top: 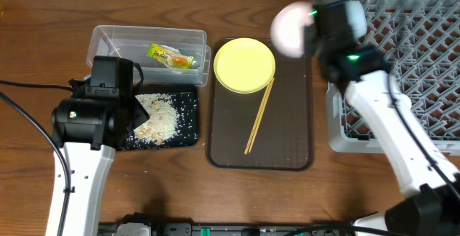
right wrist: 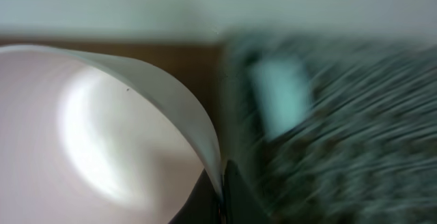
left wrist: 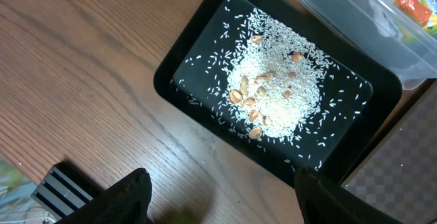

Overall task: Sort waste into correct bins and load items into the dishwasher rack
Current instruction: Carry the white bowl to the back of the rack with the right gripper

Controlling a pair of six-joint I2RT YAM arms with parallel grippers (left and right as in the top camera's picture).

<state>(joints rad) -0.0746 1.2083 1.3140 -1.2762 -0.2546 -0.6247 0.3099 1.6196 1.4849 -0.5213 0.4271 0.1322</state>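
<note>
White bowl in right end effector, near dishwasher rack

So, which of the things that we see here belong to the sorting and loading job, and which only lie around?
Belong to the job: snack wrapper, rice scraps, clear tub, black tray, yellow plate, chopsticks, white bowl, grey rack.
Only lying around: brown serving tray under the plate and chopsticks; wooden table.
</note>
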